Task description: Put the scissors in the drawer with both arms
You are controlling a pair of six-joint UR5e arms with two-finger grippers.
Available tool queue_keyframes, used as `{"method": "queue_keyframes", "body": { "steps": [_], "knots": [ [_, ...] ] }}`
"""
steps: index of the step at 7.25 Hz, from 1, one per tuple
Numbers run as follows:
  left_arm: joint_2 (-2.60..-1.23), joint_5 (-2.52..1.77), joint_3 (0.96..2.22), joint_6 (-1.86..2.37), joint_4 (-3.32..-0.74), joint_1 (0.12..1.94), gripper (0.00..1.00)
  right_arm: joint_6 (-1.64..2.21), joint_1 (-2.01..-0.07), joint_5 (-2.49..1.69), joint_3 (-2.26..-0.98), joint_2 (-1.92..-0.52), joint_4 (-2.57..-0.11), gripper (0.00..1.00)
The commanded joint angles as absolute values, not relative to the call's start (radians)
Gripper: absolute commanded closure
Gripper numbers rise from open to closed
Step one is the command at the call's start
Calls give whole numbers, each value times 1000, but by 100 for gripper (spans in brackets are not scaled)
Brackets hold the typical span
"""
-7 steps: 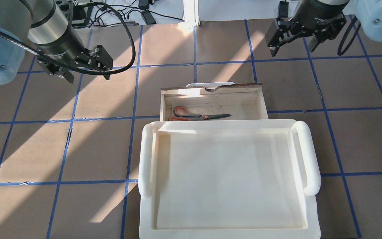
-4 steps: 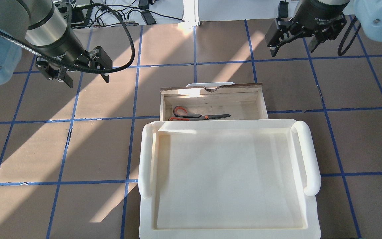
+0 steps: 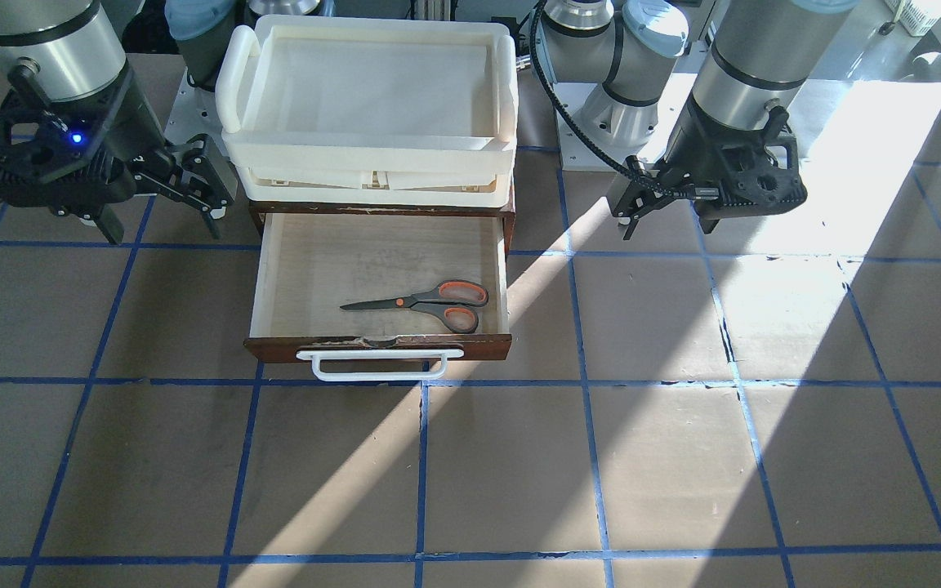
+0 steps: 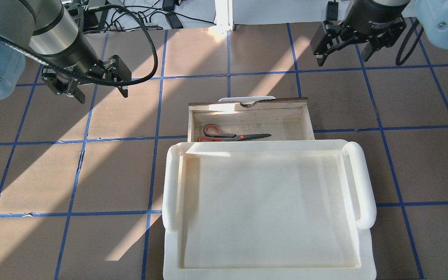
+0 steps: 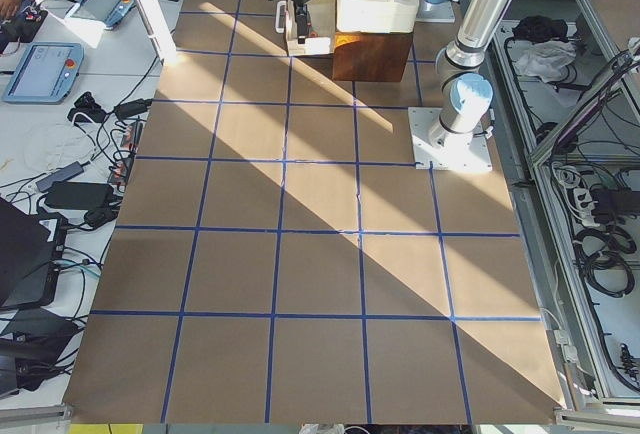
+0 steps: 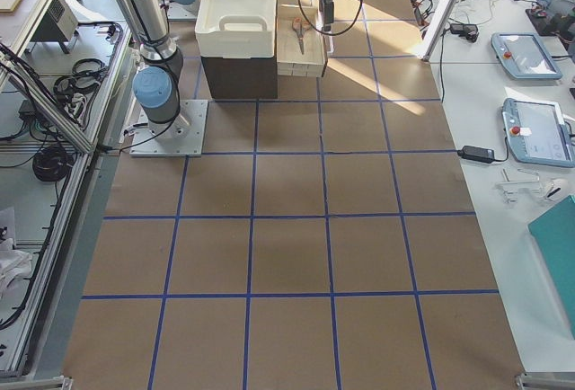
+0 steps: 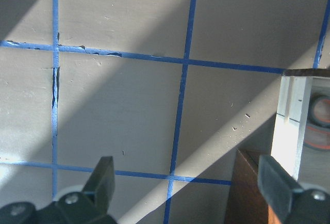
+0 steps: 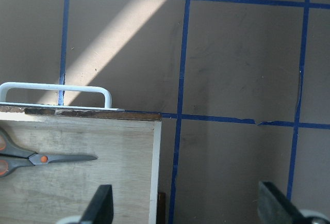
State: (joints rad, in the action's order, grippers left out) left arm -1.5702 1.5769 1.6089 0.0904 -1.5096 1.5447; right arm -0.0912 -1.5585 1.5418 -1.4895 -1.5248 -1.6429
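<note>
Orange-looped scissors [image 3: 425, 304] lie inside open drawer [image 3: 487, 347]; your left claw [image 4: 102, 96], right claw [image 4: 342, 60] both wide, empty; shutting drawer likely left.

The overhead camera looks down from the robot's edge of the counter [image 4: 123, 116], the front camera from the opposite edge; both share the drawer [image 4: 247, 113]. Side cameras stand far at both ends, wrist cameras near

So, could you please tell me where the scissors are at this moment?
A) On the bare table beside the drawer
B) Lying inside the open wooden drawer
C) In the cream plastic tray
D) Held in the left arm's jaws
B: the scissors lie flat on the pale floor of the pulled-out drawer, handle loops toward the robot's left.
</note>
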Motion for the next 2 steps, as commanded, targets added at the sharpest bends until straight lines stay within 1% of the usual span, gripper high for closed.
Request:
{"method": "queue_keyframes", "body": {
  "steps": [1,2],
  "knots": [
    [-1571,1577,1611,91,-1509,1546,0,-91,-1559,1542,-1489,-1525,-1643,0],
    [-1571,1577,1614,91,-1509,1546,0,-91,-1559,1542,-1489,-1525,-1643,0]
  ]
}}
